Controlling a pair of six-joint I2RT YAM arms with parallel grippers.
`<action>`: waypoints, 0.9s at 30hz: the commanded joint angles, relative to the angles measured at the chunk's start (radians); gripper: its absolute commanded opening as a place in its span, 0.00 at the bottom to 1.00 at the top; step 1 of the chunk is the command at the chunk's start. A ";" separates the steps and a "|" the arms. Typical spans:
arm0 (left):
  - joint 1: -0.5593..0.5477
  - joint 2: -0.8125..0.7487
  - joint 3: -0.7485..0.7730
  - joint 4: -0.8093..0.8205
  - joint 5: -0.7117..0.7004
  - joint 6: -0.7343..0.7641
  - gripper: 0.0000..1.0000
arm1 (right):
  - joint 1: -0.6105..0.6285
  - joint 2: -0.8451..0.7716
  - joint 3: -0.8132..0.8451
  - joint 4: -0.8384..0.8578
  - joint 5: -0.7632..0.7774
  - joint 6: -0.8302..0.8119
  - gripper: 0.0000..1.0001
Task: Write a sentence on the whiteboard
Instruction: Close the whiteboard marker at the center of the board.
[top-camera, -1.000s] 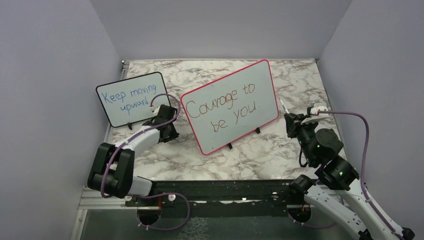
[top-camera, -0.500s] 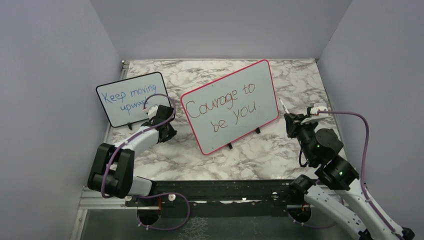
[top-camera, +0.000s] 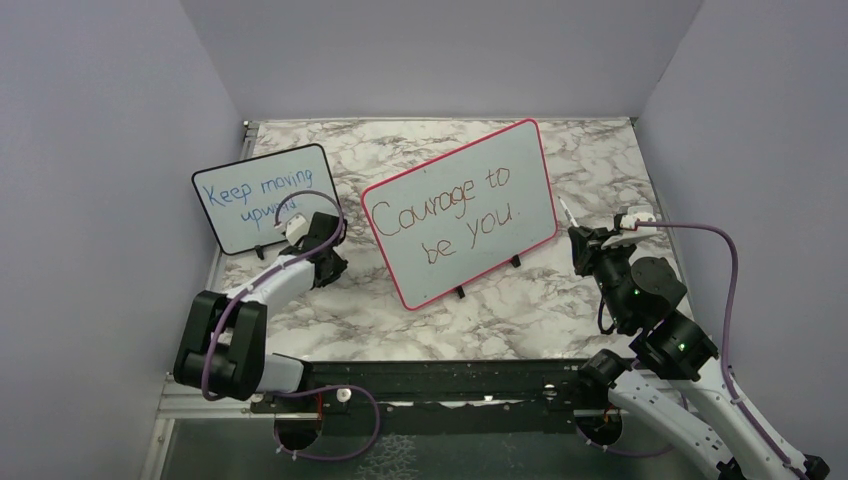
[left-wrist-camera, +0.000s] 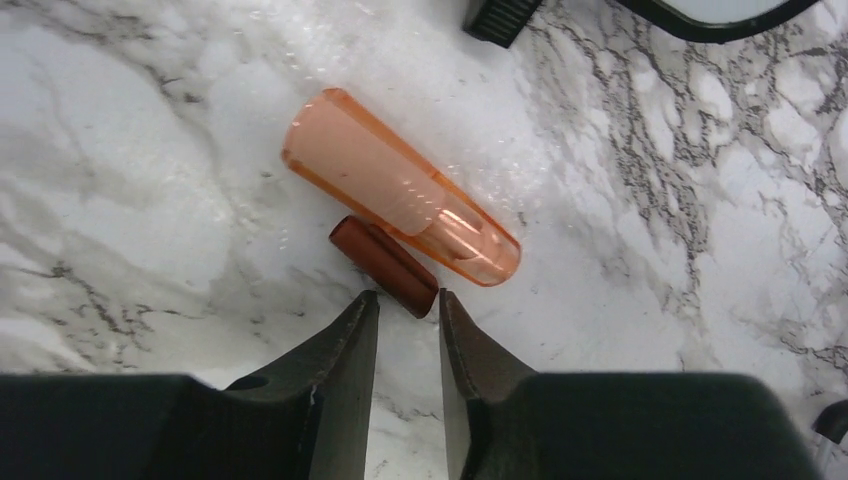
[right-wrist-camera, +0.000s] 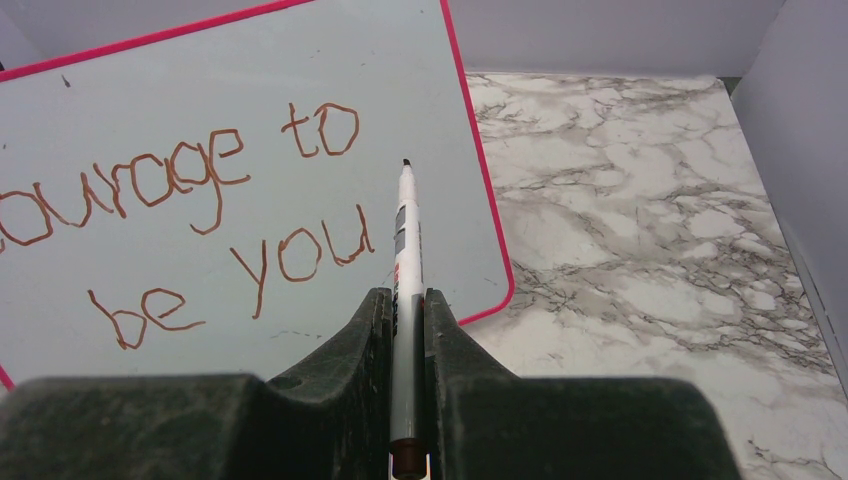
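Note:
The whiteboard (top-camera: 500, 160) with the red-pink frame stands tilted mid-table; it also fills the right wrist view (right-wrist-camera: 200, 70). The sentence (top-camera: 445, 210) "Courage to be you." is on it in red-brown, in two lines (right-wrist-camera: 180, 190). My right gripper (top-camera: 582, 240) is shut on a white marker (right-wrist-camera: 405, 230), whose tip points at the board's right part but stands off it. My left gripper (left-wrist-camera: 408, 295) is open by a narrow gap, low over the table. Its tips are at the end of a dark red-brown cylinder (left-wrist-camera: 380, 262) that lies beside a translucent orange cap (left-wrist-camera: 400, 200).
A smaller black-framed board (top-camera: 265, 197) with blue writing stands at the left, just behind my left gripper (top-camera: 325, 262); its foot (left-wrist-camera: 500, 15) shows in the left wrist view. Grey walls close in the marble table (top-camera: 600, 150) on three sides.
My left gripper has slid left, away from the red-framed board and nearer the small board. The right arm and marker have not moved.

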 joint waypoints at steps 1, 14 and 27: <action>0.043 -0.092 -0.069 -0.112 -0.069 -0.057 0.31 | -0.005 -0.005 -0.004 -0.013 0.009 0.001 0.01; 0.133 -0.226 -0.075 -0.139 -0.005 0.109 0.44 | -0.005 0.003 0.000 -0.009 0.004 -0.005 0.01; 0.144 -0.081 -0.001 -0.105 0.048 0.166 0.44 | -0.005 -0.012 -0.004 -0.010 0.006 -0.002 0.01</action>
